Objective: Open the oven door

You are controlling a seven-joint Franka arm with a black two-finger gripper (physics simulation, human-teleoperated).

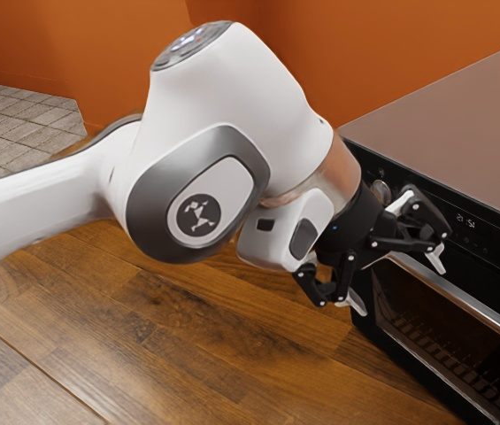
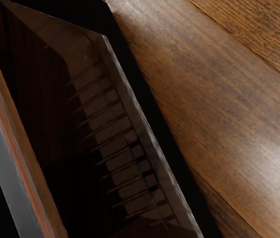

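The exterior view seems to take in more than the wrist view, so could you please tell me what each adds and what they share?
Exterior view: the white Franka arm, the black gripper with its fingers spread, the control panel's lit digits, a round knob, the orange wall and the gray tiles.

Wrist view: an orange-red streak along the oven door's silver handle.

Both: that handle, the dark window, the rack wires behind it, and the brown wooden planks.

The widely spread pincer (image 1: 398, 282) hovers near the oven's (image 1: 462, 133) handle (image 1: 471, 304).
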